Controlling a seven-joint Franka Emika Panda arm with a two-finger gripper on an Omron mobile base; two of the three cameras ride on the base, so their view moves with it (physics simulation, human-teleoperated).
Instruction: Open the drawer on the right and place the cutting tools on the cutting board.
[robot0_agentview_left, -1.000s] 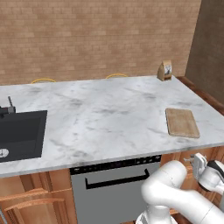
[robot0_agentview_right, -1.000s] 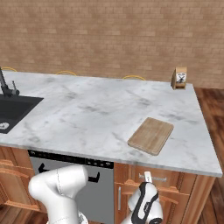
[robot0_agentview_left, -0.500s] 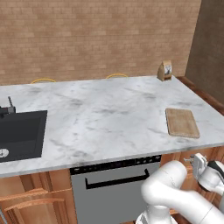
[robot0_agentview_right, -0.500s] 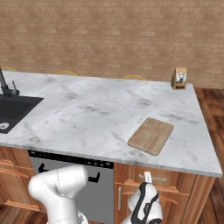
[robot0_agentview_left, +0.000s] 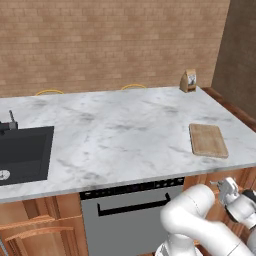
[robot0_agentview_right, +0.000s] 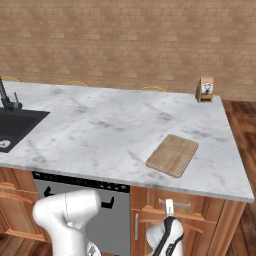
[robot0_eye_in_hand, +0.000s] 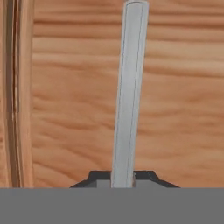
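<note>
gripper moved slightly, rest of scene static (both base views)

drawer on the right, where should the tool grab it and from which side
Grip the slim silver bar handle on the drawer front, coming straight at the front face. The bar stands proud of the flat wood, so a finger can go on each side of it. In the hand view the tool is already lined up, fingertips flanking the bar.

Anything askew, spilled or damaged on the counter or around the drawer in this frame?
Nothing stands out. The cutting board lies flat on the counter, slightly angled but fully supported. The paper bag stands upright. The drawer is shut, with the gripper at its handle.
</note>
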